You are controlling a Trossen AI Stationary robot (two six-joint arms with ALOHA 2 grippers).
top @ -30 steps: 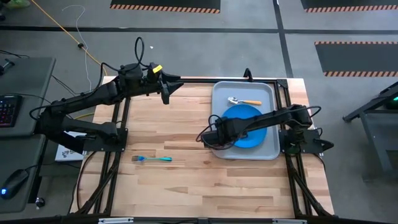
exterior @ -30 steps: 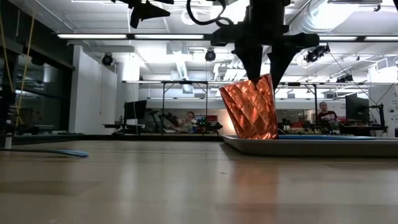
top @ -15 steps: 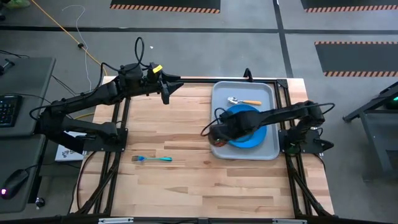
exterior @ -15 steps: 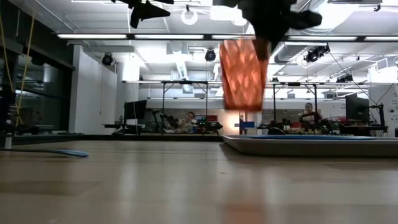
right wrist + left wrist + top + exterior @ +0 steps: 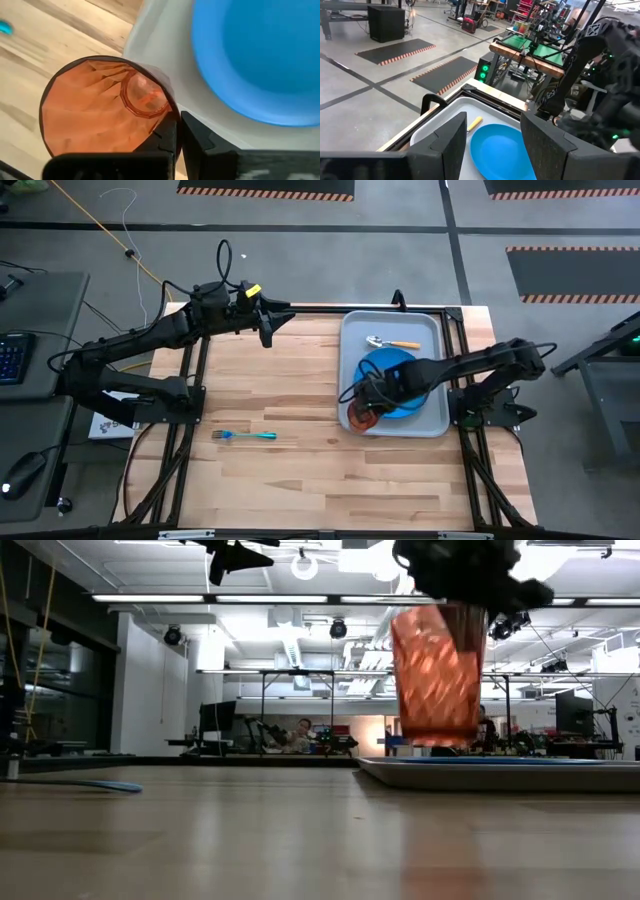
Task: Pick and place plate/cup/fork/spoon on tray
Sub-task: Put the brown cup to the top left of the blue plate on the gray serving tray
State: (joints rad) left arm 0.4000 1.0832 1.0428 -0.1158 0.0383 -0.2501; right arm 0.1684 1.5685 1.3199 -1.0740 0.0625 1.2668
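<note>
My right gripper (image 5: 366, 402) is shut on the red-orange cup (image 5: 358, 418), which hangs in the air over the near left corner of the grey tray (image 5: 345, 330). The blue plate (image 5: 405, 375) lies flat on the tray, and the spoon (image 5: 393, 343) lies beyond it on the tray's far part. The teal-handled fork (image 5: 245, 436) lies on the bare wood toward the near left. My left gripper (image 5: 277, 320) hovers open and high over the table's far edge, touching nothing. My right gripper holds the cup by its rim (image 5: 171, 116), the wall pinched with one finger (image 5: 165, 142) inside the cup and the other (image 5: 197, 137) outside. The fingers come from above, pointing down. The cup (image 5: 437, 675) hangs upright below them, mouth up, clear of the tray (image 5: 500, 772).
The wood between the fork and the tray's left rim is bare. Black frame rails run along the table's left and right sides. People sit at desks in the room beyond the far edge.
My right gripper has shut on the cup's rim and gone up, then toward the table's right edge. The cup, which stood tilted in the tray behind its near rim, is now lifted clear and hangs over the tray's near left corner.
</note>
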